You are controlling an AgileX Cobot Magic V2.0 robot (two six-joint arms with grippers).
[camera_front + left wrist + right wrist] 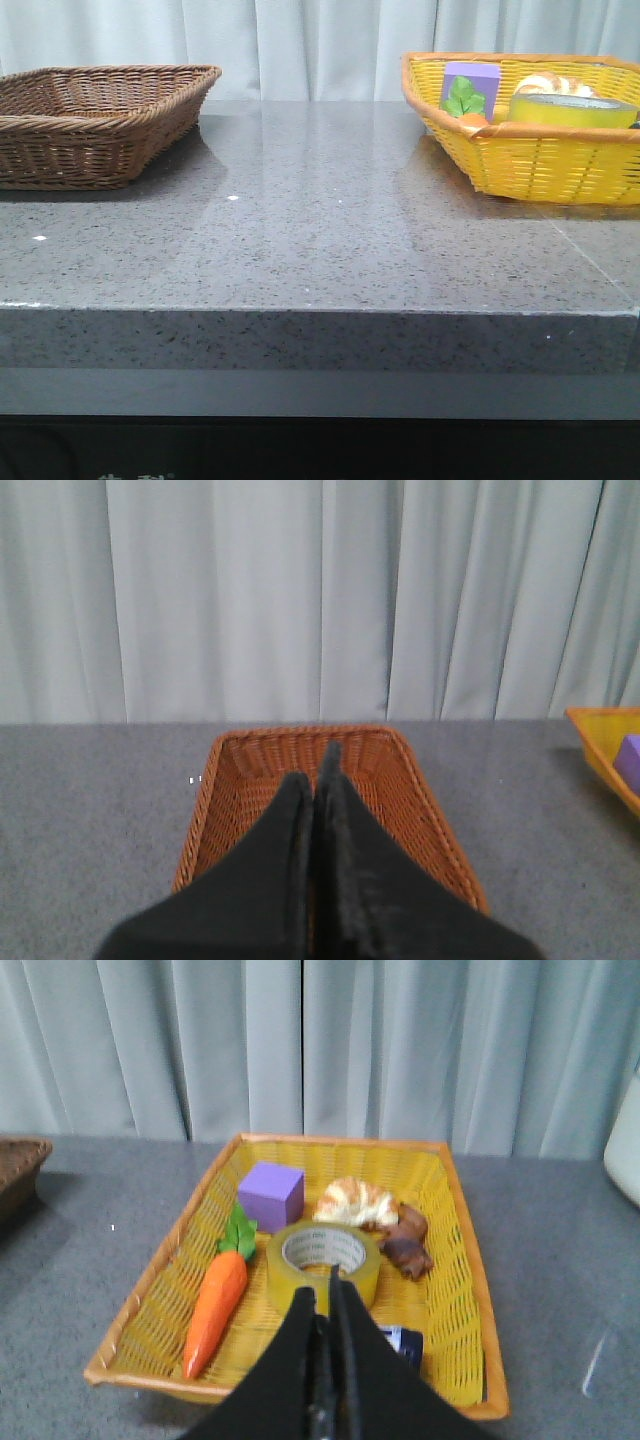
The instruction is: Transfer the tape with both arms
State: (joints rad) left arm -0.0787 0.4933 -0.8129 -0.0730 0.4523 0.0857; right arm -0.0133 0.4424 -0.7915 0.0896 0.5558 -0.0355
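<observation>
A thick roll of yellow tape (322, 1263) lies flat, hole upward, near the middle of a yellow wicker basket (150, 1290) at the right side of a grey speckled table (320, 240). Its white core rim carries small green print. Packed around it in the basket are a purple box (271, 1195) towards the back, a toy carrot (215, 1305) with green leaves beside the roll, a croissant (355, 1203) just behind it, and a small dark brown item (405, 1245) whose nature I cannot make out.

The right gripper (326, 1305) is held back in front of the basket with its tips aimed at the roll's near edge. Its two black fingers are pressed together, holding nothing. The left gripper (316, 785) is likewise pressed together and empty, held back in front of a brown wicker basket (215, 810) at the table's left side, which shows nothing inside in the part visible.

Neither arm appears in the front view, so both seem held back from the table. The transfer looks not yet begun: the tape sits untouched. The next move likely calls for the right gripper to spread its fingers, descend, and close across the roll's wall, one finger inside the core, without nudging the carrot or croissant.
</observation>
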